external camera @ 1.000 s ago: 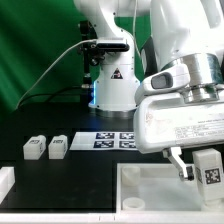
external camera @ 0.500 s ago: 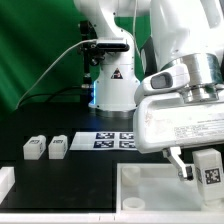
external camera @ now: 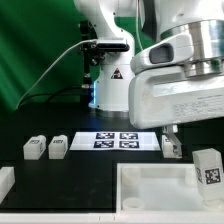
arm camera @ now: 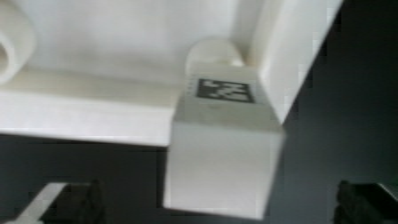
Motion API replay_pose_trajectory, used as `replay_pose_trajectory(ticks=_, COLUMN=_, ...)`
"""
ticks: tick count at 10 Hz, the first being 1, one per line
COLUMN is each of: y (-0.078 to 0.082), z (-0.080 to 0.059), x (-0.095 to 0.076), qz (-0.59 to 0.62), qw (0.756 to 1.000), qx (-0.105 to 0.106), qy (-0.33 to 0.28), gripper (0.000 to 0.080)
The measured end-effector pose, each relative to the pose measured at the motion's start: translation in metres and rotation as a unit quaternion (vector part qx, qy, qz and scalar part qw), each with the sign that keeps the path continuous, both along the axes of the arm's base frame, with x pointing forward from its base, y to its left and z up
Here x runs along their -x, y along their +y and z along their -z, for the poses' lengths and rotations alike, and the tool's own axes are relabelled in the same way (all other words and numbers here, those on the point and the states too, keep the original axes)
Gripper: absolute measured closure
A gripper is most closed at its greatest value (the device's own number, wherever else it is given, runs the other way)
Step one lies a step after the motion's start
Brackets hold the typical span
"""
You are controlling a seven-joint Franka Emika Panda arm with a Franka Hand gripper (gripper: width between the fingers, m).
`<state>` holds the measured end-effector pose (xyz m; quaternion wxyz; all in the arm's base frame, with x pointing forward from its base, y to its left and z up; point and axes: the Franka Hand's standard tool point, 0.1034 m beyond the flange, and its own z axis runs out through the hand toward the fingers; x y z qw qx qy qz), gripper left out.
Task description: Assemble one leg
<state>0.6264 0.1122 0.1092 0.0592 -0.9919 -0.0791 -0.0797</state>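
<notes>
A leg (external camera: 207,166), a white block with a tag on its face, stands upright at the exterior view's right corner of the white tabletop piece (external camera: 150,184). My gripper (external camera: 173,146) hangs above it, open and holding nothing. In the wrist view the leg (arm camera: 224,135) sits in the tabletop's corner (arm camera: 107,95). My dark fingertips (arm camera: 64,202) stand wide on both sides of it, apart from it. Two more legs (external camera: 34,147) (external camera: 58,147) lie at the exterior view's left.
The marker board (external camera: 118,139) lies in front of the arm's base (external camera: 112,90). A white part (external camera: 5,181) pokes in at the exterior view's lower left edge. The green curtain hangs behind.
My gripper has risen, still open. The leg stays standing on the tabletop corner.
</notes>
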Motion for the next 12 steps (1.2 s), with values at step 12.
replay_pose_trajectory(ticks=12, y=0.011, z=0.031, x=0.011, qz=0.001, qw=0.997, qx=0.0, qy=0.08, gripper=0.0413)
